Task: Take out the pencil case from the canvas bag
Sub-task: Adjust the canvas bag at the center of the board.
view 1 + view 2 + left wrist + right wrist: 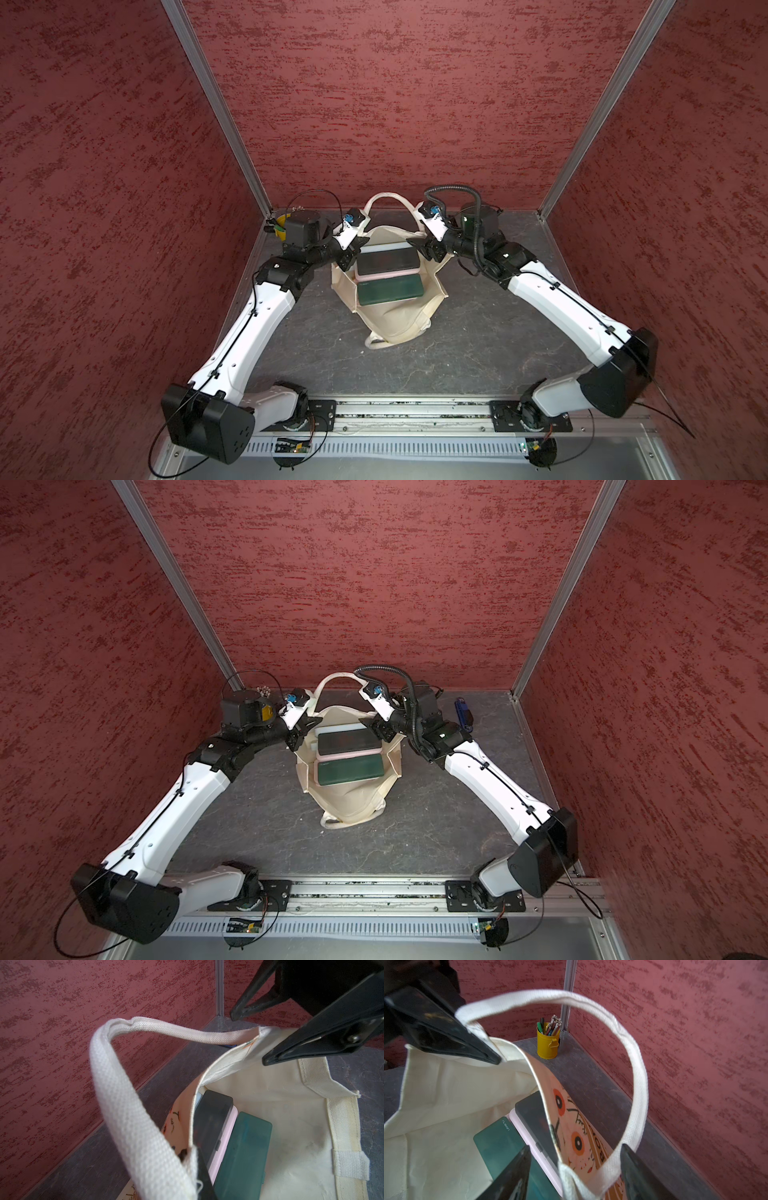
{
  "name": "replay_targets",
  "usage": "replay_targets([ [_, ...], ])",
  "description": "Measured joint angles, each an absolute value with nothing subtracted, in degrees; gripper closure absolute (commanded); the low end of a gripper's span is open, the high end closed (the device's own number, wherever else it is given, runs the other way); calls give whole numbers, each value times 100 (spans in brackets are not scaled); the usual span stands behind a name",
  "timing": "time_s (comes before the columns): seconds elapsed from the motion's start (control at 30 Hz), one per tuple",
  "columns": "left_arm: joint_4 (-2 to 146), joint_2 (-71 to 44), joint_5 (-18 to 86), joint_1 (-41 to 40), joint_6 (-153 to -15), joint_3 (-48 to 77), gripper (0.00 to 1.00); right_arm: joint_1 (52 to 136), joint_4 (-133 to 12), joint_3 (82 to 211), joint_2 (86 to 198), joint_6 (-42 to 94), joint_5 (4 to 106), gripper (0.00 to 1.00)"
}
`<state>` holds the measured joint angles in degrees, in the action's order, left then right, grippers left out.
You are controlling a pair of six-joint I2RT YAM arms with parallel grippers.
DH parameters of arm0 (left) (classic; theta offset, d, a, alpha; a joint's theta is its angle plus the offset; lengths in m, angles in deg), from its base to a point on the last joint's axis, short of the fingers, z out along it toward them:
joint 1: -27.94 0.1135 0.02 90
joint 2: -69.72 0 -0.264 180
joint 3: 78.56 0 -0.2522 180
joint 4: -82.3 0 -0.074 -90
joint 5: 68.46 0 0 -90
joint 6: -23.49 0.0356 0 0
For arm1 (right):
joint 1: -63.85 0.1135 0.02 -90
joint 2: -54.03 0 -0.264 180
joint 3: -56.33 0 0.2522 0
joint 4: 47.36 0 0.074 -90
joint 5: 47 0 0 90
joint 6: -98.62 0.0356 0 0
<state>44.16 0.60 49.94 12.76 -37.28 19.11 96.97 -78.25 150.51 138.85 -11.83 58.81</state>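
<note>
The cream canvas bag point(390, 320) point(353, 800) lies in mid-table with its mouth held wide. Inside lie flat pencil cases: a dark green one point(390, 291) point(243, 1157) point(496, 1142) and a pink one with a dark lid point(388, 262) point(212, 1118) point(531, 1113). My left gripper point(347, 259) point(198, 1167) is shut on the bag's rim at one base of the white handle point(124, 1105). My right gripper point(428, 249) point(573, 1174) is open, its jaws straddling the rim at the handle's other base.
A yellow bucket point(547, 1043) point(282, 226) full of pencils stands in the back left corner. A blue object point(463, 712) lies near the back right, behind my right arm. Red walls close in the back and both sides.
</note>
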Motion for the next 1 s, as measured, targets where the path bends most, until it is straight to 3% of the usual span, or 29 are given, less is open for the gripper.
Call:
replay_targets([
  [0.1,4414,62,4988,1278,-3728,1911,100,9697,-7873,15095,14106,-1220,5820,63],
  [0.17,4414,62,4973,1278,-3728,1911,95,9697,-7906,15158,14180,-1237,5839,86],
  [0.23,4412,62,4968,1278,-3732,1911,64,9706,-7936,15237,14193,-1250,5881,94],
  [0.3,4414,75,4955,1289,-3754,1911,52,9724,-7967,15309,14191,-1272,5890,97],
  [0.37,4420,143,4879,1317,-3708,1911,31,9717,-7980,15309,14191,-1264,5894,99],
  [0.43,4451,278,4767,1372,-3702,1924,23,9717,-7989,15309,14191,-1266,5905,99],
  [0.7,4514,770,4623,1361,-3295,1611,24,9717,-7984,15309,14176,-1266,5920,99],
  [0.9,4243,164,4166,471,-2838,1098,24,9717,-7984,15309,14167,-1222,5920,99],
  [1.0,4029,-251,3838,218,-2714,1019,29,9717,-7989,15309,14167,-1218,5920,99],
])
